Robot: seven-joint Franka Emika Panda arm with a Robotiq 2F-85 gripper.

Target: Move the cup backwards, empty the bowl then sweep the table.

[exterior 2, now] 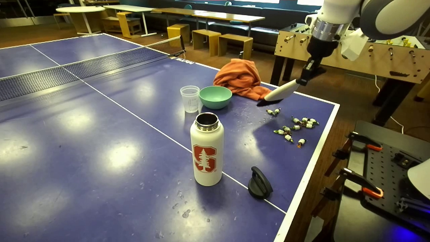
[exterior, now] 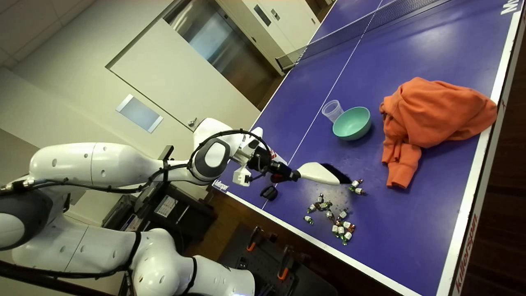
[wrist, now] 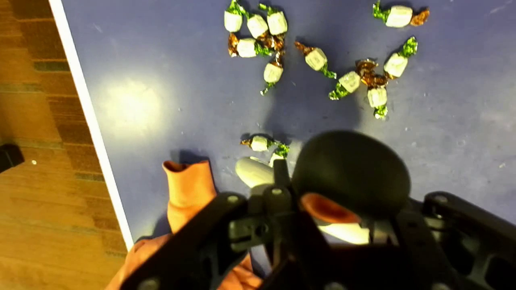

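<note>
In both exterior views my gripper [exterior: 293, 175] [exterior 2: 305, 79] is shut on the handle of a white brush [exterior: 317, 172] [exterior 2: 281, 92] with dark bristles. The wrist view shows the handle's dark rounded end [wrist: 350, 173] between the fingers. The brush tip is close to two wrapped candies [exterior: 356, 187]; whether the bristles touch the table [exterior 2: 111, 188] cannot be told. More candies [exterior 2: 296, 127] lie scattered near the table's edge. The teal bowl [exterior: 352, 124] [exterior 2: 215, 97] stands upright, nothing seen inside. Right beside it is the translucent cup [exterior: 332, 111] [exterior 2: 190, 99], upright.
Crumpled orange cloth [exterior: 439, 113] [exterior 2: 239, 79] lies past the bowl, one sleeve reaching toward the brush. A white bottle [exterior 2: 208, 156] stands without its black lid [exterior 2: 260, 185], which lies near the edge. The net [exterior 2: 100, 69] crosses the table farther off.
</note>
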